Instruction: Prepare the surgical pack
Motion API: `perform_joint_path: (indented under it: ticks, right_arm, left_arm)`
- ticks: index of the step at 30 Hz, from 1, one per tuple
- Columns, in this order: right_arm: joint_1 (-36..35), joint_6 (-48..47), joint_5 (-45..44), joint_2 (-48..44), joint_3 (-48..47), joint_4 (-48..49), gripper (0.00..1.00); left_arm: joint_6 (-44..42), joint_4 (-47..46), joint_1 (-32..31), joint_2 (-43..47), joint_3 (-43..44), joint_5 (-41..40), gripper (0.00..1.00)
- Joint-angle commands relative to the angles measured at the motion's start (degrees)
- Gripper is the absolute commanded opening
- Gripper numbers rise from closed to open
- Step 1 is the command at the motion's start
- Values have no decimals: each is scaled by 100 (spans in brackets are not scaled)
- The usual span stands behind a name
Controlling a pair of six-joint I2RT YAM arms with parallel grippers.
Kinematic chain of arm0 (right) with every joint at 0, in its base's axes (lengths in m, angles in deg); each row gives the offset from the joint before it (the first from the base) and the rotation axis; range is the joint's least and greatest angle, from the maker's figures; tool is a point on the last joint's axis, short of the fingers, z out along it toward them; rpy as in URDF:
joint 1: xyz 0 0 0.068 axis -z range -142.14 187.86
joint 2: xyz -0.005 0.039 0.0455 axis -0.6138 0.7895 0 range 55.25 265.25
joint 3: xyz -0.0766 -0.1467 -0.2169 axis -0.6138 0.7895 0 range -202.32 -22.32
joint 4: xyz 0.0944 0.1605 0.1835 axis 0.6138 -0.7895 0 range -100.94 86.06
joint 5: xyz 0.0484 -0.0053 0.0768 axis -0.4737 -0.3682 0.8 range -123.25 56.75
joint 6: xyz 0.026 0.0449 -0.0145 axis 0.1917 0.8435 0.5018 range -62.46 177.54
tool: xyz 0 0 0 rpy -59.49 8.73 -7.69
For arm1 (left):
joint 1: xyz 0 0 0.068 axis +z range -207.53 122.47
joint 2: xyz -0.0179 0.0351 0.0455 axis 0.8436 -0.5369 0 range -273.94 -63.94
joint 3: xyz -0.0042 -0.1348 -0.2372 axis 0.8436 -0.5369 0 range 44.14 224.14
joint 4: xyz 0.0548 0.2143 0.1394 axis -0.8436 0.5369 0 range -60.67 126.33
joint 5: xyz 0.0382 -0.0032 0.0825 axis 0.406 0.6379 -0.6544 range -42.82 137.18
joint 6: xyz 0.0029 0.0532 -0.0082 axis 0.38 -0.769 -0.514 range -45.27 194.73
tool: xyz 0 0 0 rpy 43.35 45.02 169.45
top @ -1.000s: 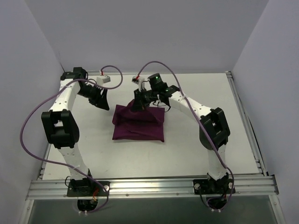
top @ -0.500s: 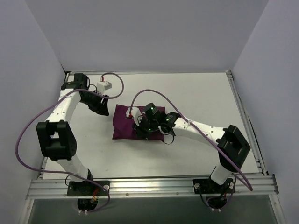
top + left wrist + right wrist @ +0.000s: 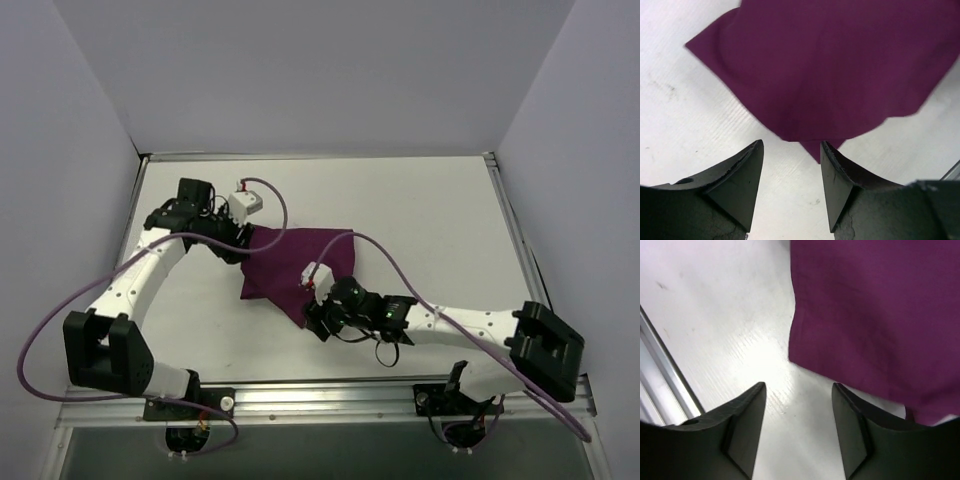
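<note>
From above, the large dark purple cloth [image 3: 300,262] lies partly spread on the white table [image 3: 440,220]. The left gripper [image 3: 240,243] is at its far-left corner and the right gripper [image 3: 320,318] at its near edge, apparently stationed at opposite ends to draw the fabric flat. The left wrist view shows that gripper's fingers moderately parted and empty, with a pointed cloth corner just ahead between the tips. The right wrist view shows its fingers likewise parted and holding nothing, the cloth's edge just ahead, toward the right-hand finger.
</note>
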Motion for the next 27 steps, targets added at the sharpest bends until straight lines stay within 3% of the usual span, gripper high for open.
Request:
perform_joint_path:
  ticks: [1, 3, 9, 10, 13, 15, 17, 22, 27]
  right_arm:
    - [43, 1367, -600, -963, 451, 1009, 52]
    - [78, 1737, -889, -1421, 740, 1045, 60]
    - [772, 2950, -636, -1572, 979, 903, 59]
    - [895, 3082, -374, -1519, 1101, 1044, 58]
    - [1133, 3522, -46, -1475, 1330, 1756, 58]
    - [1194, 3821, -204, -1466, 1392, 1941, 57]
    - [1212, 4023, -309, -1483, 1463, 2090, 56]
    - [1204, 4086, -126, -1142, 1419, 2399, 55]
    - [1204, 4077, 42, -974, 1331, 2557, 54]
  left_arm:
    - [-138, -602, -643, 725, -458, -488, 58]
    - [-217, -900, -838, 946, -861, -595, 64]
    - [-718, -1683, -1926, 1220, -1549, -1472, 73]
    - [-867, -1745, -2163, 1115, -1663, -1727, 78]
    - [-1279, -2166, -3165, 878, -2013, -3009, 79]
    - [-1447, -2717, -3587, 842, -2260, -3825, 79]
    - [-1588, -3140, -3625, 894, -2551, -4171, 80]
    - [-1677, -3477, -3686, 1149, -2789, -4384, 79]
    - [-1624, -2065, -3669, 1193, -2657, -3428, 78]
